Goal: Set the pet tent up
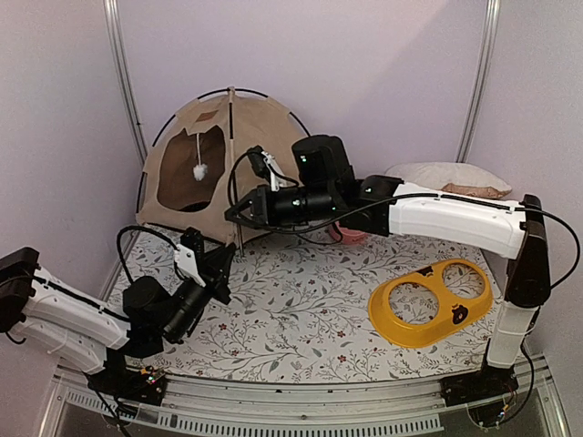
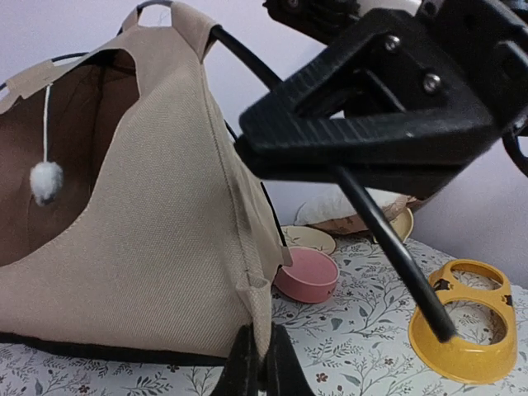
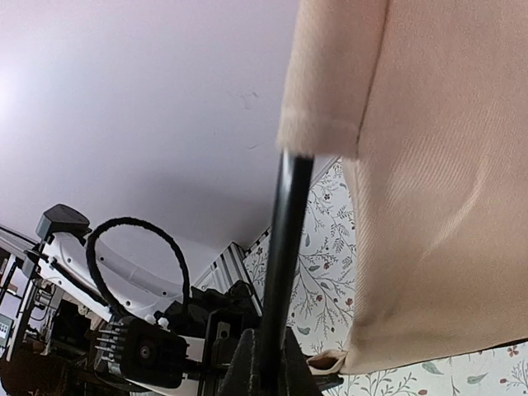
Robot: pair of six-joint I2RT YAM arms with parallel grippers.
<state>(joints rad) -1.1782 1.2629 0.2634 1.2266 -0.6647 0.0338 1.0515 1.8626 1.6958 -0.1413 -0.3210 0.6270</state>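
Observation:
The tan pet tent [image 1: 196, 168] stands at the back left on its black poles, its white pom-pom [image 1: 199, 171] hanging in the doorway. My left gripper [image 2: 260, 371] is shut on the fabric loop [image 2: 262, 309] at the tent's near right bottom corner. My right gripper [image 3: 268, 371] is shut on a thin black pole [image 3: 285, 247] that runs up into a tan sleeve [image 3: 318, 124]. In the left wrist view the right gripper [image 2: 371, 124] hangs above, and the pole [image 2: 388, 239] slants down from it to a free end. From above, both grippers [image 1: 228, 258] [image 1: 232, 216] sit at that corner.
A yellow two-hole bowl stand [image 1: 430, 300] lies on the floral mat [image 1: 301, 309] at the right. A pink bowl [image 2: 307, 274] and a cream dish [image 2: 307, 239] sit just right of the tent. A beige pillow [image 1: 446, 177] lies at the back right.

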